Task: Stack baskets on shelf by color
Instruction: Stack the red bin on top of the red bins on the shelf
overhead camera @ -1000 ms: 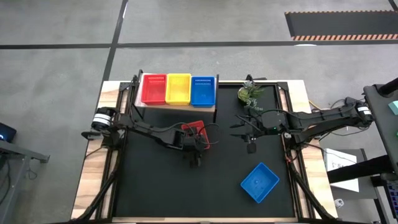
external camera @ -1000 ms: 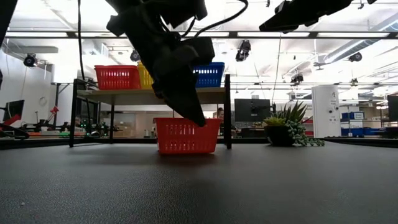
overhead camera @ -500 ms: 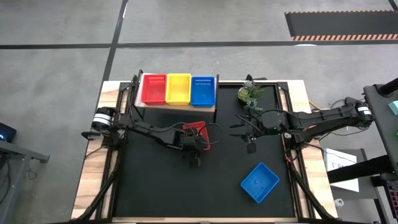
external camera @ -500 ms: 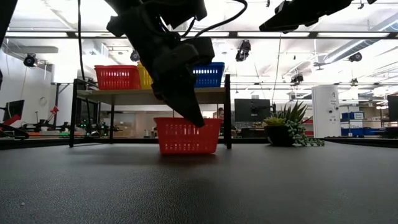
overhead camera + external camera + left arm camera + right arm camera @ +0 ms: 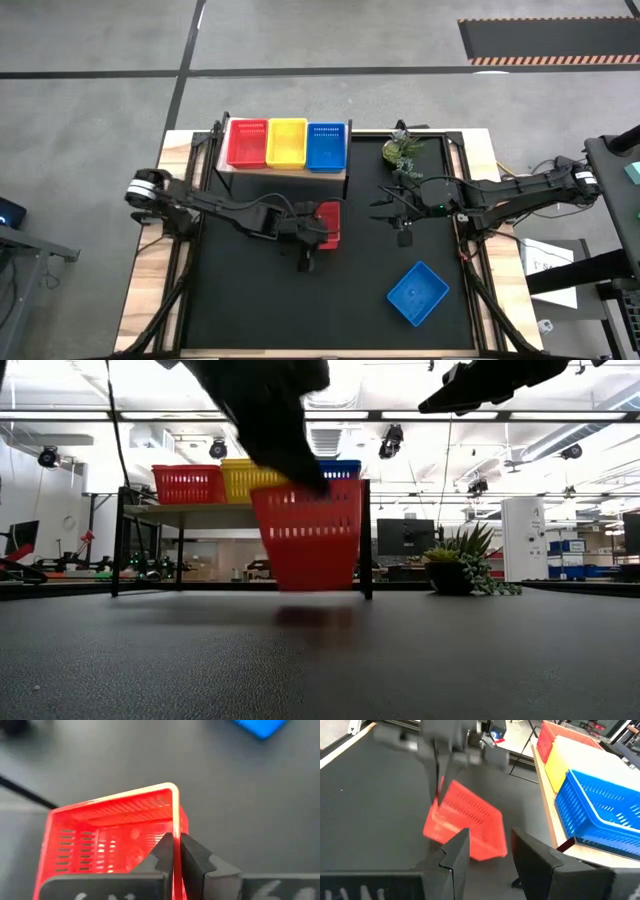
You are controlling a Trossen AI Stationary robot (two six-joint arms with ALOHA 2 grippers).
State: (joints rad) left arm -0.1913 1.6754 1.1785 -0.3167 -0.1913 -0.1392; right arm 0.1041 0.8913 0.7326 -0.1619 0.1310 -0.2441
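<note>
We've got the red basket (image 5: 327, 223) off the table (image 5: 250, 300), centre of the high view, just below the shelf (image 5: 285, 172). Left end effector (image 5: 173, 851) is shut tight on one rim wall, pads on either side of it, so the basket hangs tilted w/ its open side facing sideways.

Step in hand, as we judge it: carry it up and over to the red basket on the shelf (image 5: 247, 143), upper left of the row. To do it well we should level it first, clear the shelf's front edge w/ room to spare, line up the long sides, then lower straight in so it nests. A one-wall pinch can swing, so go slow.

Right end effector (image 5: 487, 851) hovers right of centre, fingers part open, holding nothing.

Looks: bright red plastic, shallow rectangle, slotted walls, perforated bottom, thin rim.
</note>
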